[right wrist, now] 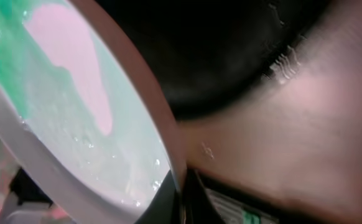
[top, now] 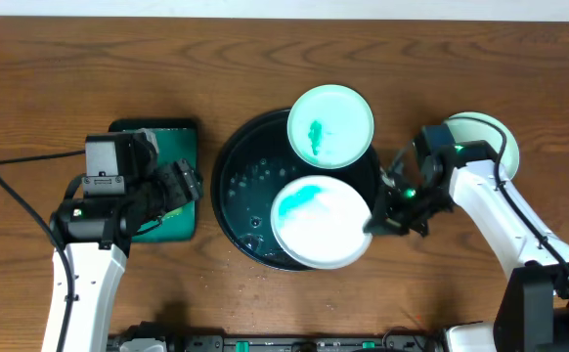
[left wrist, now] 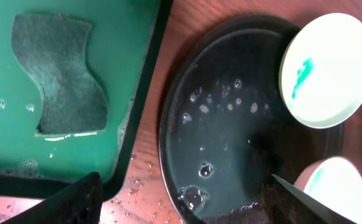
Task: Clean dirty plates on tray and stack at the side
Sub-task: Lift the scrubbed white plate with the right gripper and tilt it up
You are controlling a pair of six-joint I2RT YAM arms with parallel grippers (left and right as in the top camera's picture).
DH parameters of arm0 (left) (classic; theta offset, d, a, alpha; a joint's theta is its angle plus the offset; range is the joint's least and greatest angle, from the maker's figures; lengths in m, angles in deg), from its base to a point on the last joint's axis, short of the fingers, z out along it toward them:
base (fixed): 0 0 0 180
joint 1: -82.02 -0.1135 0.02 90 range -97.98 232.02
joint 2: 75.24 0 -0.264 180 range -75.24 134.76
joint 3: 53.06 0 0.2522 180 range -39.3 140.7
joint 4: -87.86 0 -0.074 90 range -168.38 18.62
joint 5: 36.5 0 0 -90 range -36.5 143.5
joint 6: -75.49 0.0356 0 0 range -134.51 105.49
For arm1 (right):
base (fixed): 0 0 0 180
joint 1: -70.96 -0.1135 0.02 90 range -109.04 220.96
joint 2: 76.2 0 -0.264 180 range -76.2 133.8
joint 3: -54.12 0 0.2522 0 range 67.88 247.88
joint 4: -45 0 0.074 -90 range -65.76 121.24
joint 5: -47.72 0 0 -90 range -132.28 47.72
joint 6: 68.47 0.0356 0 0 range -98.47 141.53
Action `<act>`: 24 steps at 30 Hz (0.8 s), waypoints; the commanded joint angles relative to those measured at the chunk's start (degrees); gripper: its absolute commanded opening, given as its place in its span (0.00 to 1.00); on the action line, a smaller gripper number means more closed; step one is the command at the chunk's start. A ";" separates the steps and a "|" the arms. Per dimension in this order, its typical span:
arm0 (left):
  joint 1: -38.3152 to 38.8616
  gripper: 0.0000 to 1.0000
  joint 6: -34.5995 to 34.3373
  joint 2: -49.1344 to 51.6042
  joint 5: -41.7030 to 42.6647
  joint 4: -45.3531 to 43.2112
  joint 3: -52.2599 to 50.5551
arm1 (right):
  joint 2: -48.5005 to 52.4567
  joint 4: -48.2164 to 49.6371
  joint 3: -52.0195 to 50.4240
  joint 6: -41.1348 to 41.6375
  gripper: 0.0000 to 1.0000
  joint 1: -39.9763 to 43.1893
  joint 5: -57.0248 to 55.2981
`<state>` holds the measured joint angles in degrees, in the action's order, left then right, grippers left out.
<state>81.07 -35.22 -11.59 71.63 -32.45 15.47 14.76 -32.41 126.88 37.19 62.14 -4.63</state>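
Overhead: the left claw (top: pixel 172 191) hangs spread wide with nothing between its fingers, over the right edge of the green tray (top: pixel 153 132), a small rectangular one with a black rim. The black tray (top: pixel 236 196), large, round and shallow, lies just to that claw's right on the brown wooden table (top: pixel 69 59). The right claw (top: pixel 387 210) is clamped tight on the right rim of the near plate (top: pixel 321 223), pale, round and smeared teal, which lies to its left over the black tray's near edge; the 2nd plate (top: pixel 330 124), also smeared, lies ahead and left of this claw on the tray's far side; the 3rd plate (top: pixel 480 132) rests on the table to its right, partly under the arm.

Left wrist: the left claw's 2 fingers (left wrist: pixel 75 199) stand far apart; ahead and left, a wavy grey-green sponge (left wrist: pixel 60 74) lies in the wet green tray (left wrist: pixel 125 37); ahead, the black tray (left wrist: pixel 231 143) holds droplets, with 2 plates to the right.

Right wrist: the near plate (right wrist: pixel 75 112) has its rim pinched at the right claw (right wrist: pixel 181 202); the black tray (right wrist: pixel 231 50) lies beyond.
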 commanded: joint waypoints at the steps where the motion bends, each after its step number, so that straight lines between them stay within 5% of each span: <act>1: 0.17 0.82 0.61 0.46 0.26 0.37 0.22 | -0.96 6.12 0.50 -2.45 0.02 -1.05 5.90; 11: 0.17 0.82 0.61 0.66 0.26 0.50 0.22 | -1.38 32.02 0.66 5.51 0.02 -2.10 -9.25; 24: 0.17 0.82 0.61 0.66 0.26 0.52 0.22 | -1.62 16.72 12.81 -2.73 0.01 -9.66 -35.10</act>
<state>81.07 -35.22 -11.21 71.63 -32.10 15.47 14.74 -14.12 135.75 37.19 55.15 -30.44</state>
